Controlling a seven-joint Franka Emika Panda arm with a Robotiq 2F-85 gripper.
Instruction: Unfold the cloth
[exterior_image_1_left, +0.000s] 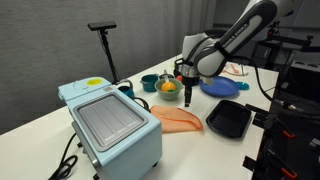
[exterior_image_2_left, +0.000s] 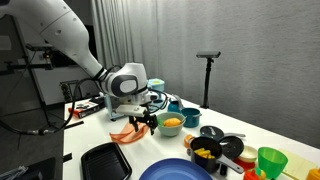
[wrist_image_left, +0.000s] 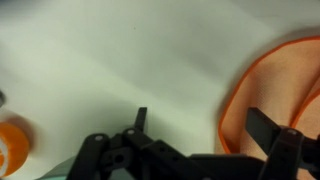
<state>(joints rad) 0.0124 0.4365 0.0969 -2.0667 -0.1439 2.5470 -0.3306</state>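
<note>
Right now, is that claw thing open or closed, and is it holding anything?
The gripper: open, nothing between its fingers; the orange cloth is not gripped.

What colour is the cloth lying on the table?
The cloth is plain salmon-orange, with no pattern. It shows best in an exterior view.

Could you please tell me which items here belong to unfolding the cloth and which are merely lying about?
Job: salmon-orange fabric cloth; black tool, open.
Lying about: black square tray; blue round plate; pale-blue box-shaped appliance; green plastic cup.
</note>
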